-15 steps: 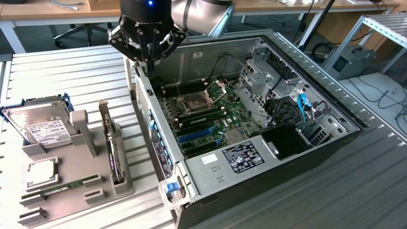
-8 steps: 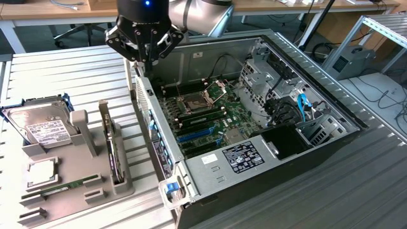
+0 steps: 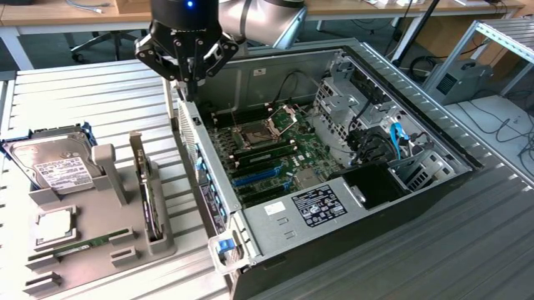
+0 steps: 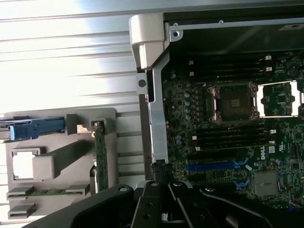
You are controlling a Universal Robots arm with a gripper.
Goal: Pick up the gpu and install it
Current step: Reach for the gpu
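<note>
The gpu [image 3: 144, 184] stands on its long edge in a slot of the grey holder [image 3: 100, 212] at the exterior view's left, its metal bracket end uppermost. In the wrist view the gpu [image 4: 99, 152] shows edge-on as a thin green strip in the same holder [image 4: 61, 159]. My gripper [image 3: 190, 90] hangs above the far end of the left wall of the open computer case [image 3: 194, 144], to the exterior view's right of the gpu and well above it. Its fingers are shut with nothing between them. The gripper [image 4: 162, 186] sits over the case wall in the wrist view.
The motherboard [image 3: 276, 156] lies inside the case with blue slots [image 4: 213, 166] and a CPU socket [image 4: 232, 102]. The holder also carries a hard drive [image 3: 54, 165], a RAM stick [image 3: 84, 244] and a chip [image 3: 54, 225]. Ribbed metal table [image 3: 84, 100] lies around.
</note>
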